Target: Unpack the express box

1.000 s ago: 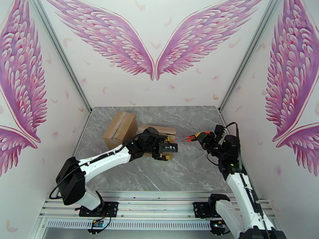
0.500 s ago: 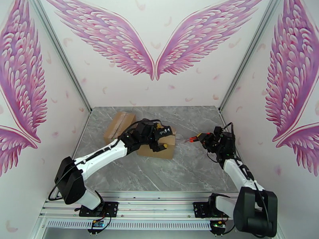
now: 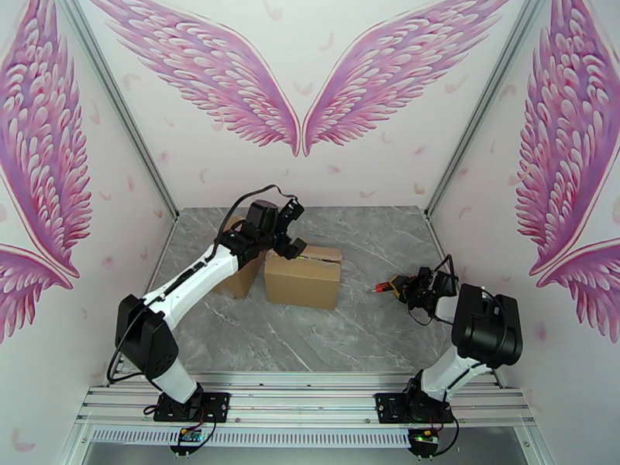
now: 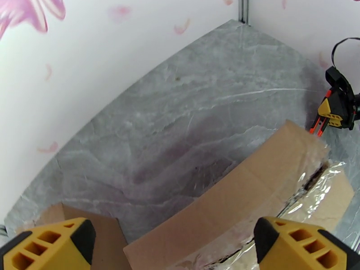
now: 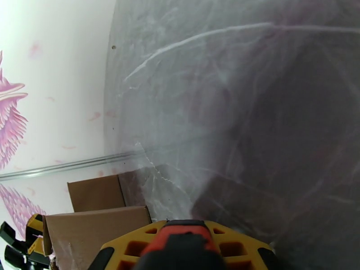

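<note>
The express box [image 3: 302, 280] is set near the middle of the desk [image 3: 356, 335], with its long axis run from 9 to 3 o'clock in the top view. A second carton [image 3: 237, 284] is parked just beside it at 9 o'clock, partly hidden by the left arm. The left fingers [image 3: 291, 234] are held above the box's far-left corner, so the box is found close by at about 5 o'clock from them. They are spread as wide as they go and nothing is held. In the left wrist view the box top [image 4: 243, 199] is framed between the two yellow tips. The right fingers [image 3: 391, 286] are kept well apart from the box, at its 3 o'clock, and are closed on a red tool [image 3: 379, 287] pointed toward 9 o'clock. The left arm is judged the nearer one for the flaps. The box is seen as plain brown cardboard with its flaps down and the top seam covered in wrinkled glossy tape. A dark gap is noted along that seam at the right end, probably a slit.
</note>
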You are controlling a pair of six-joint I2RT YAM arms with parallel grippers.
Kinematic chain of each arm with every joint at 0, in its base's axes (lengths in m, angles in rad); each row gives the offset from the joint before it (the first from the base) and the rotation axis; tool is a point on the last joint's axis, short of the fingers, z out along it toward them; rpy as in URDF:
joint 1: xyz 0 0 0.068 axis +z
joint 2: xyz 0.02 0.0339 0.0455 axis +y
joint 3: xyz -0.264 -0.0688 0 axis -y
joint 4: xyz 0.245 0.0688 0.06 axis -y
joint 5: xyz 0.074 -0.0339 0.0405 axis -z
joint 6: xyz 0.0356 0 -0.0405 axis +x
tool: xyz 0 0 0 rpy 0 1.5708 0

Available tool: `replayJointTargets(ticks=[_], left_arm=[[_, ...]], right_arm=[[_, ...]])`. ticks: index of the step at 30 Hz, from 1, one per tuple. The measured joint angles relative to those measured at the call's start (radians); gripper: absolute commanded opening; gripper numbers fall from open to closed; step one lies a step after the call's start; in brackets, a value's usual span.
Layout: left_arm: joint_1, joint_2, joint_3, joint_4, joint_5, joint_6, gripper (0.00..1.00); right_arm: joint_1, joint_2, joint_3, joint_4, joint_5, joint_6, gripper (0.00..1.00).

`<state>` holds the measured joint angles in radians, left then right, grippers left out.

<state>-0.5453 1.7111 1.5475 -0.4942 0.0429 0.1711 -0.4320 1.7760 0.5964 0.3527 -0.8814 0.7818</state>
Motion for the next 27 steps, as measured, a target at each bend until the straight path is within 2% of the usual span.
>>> replayJointTargets(ticks=[3,5,6,13,18,23,25,27], left_arm=[[0.026,0.059,0.062,-0.050,0.021,-0.037,0.99],[0.043,0.093,0.106,-0.076,0.042,-0.061,0.99],[0.051,0.107,0.128,-0.090,0.053,-0.074,0.99],[0.090,0.222,0.320,-0.177,0.119,-0.145,0.98],[0.102,0.288,0.384,-0.225,0.182,-0.181,0.95],[0.118,0.363,0.432,-0.264,0.258,-0.226,0.93],[0.131,0.383,0.432,-0.277,0.287,-0.241,0.92],[0.142,0.396,0.432,-0.287,0.314,-0.254,0.91]], right_arm=[[-0.004,-0.008,0.027,-0.017,-0.011,-0.034,0.61],[0.000,-0.032,0.052,-0.070,0.006,-0.064,0.83],[0.005,-0.052,0.064,-0.106,0.028,-0.087,0.97],[-0.004,-0.200,0.084,-0.357,0.284,-0.214,0.99],[-0.004,-0.380,0.043,-0.484,0.435,-0.257,0.99],[0.030,-0.630,0.003,-0.591,0.487,-0.300,0.99],[0.085,-0.751,-0.010,-0.628,0.479,-0.314,1.00],[0.166,-0.860,-0.032,-0.637,0.455,-0.316,0.97]])
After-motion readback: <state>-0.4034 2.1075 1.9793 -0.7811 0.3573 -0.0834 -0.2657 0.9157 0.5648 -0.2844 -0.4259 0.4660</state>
